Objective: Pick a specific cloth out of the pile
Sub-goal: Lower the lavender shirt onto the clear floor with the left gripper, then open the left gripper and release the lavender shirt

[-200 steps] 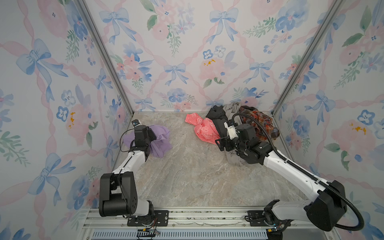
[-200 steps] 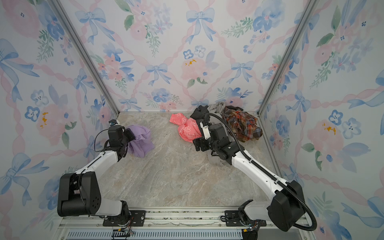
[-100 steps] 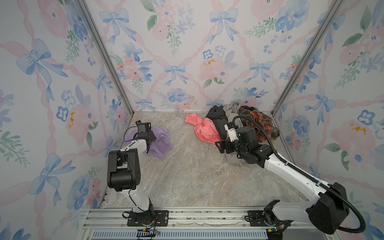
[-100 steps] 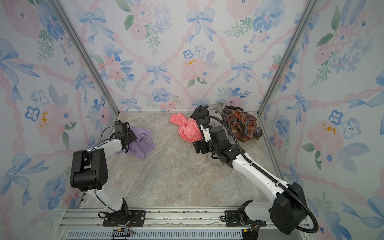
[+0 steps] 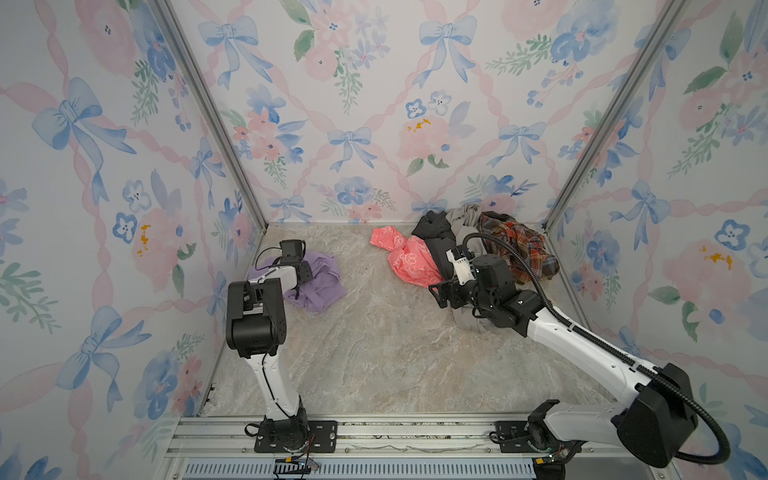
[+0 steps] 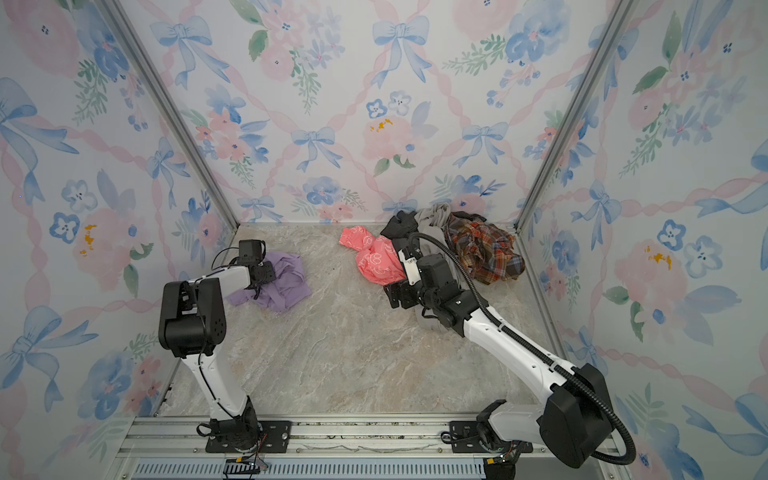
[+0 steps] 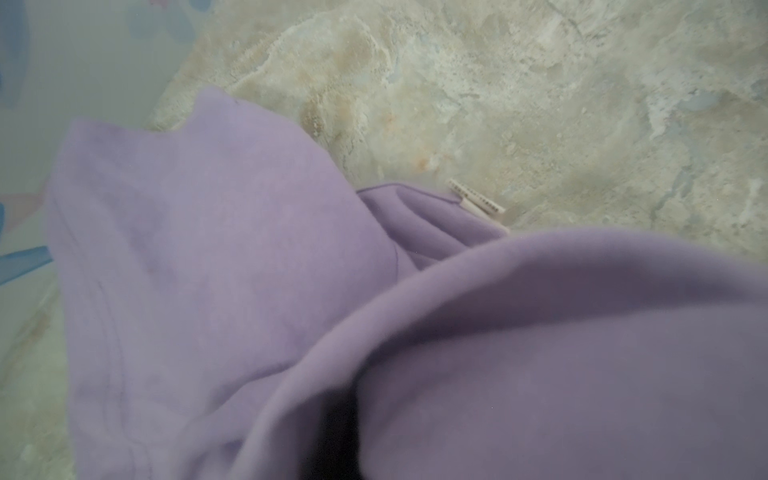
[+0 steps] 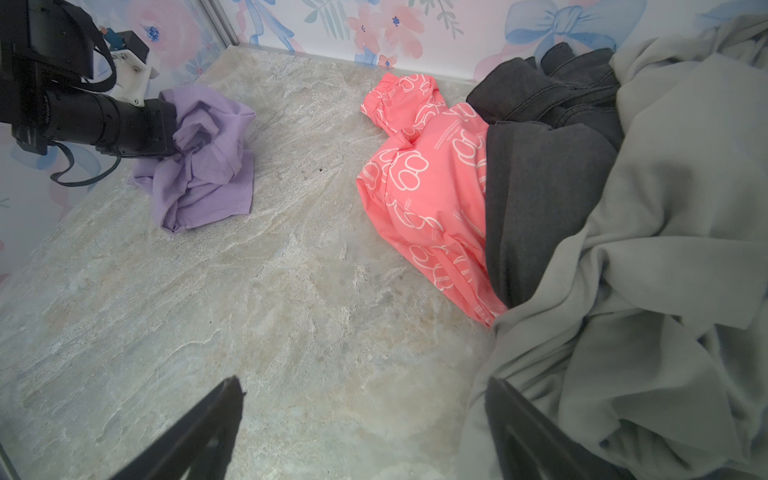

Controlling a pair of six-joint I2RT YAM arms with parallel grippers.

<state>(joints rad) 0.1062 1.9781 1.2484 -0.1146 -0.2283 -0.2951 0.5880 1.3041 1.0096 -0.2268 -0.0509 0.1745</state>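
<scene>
Well apart from the pile (image 5: pixel 498 245), the cloth (image 5: pixel 322 284) lies crumpled — soft, light, limp, we judge; our left gripper (image 8: pixel 170 139) pinches a bunched fold, our right gripper (image 8: pixel 365 384) gapes beside the pile.

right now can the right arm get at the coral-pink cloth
Probably yes: the open right claw faces the coral-pink cloth across bare table, nothing between; only one side is tucked under the black garment.

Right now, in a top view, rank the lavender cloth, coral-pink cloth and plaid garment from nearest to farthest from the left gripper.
1. lavender cloth, bunched at the left gripper, left side.
2. coral-pink cloth, back middle.
3. plaid garment, back right corner.
</scene>
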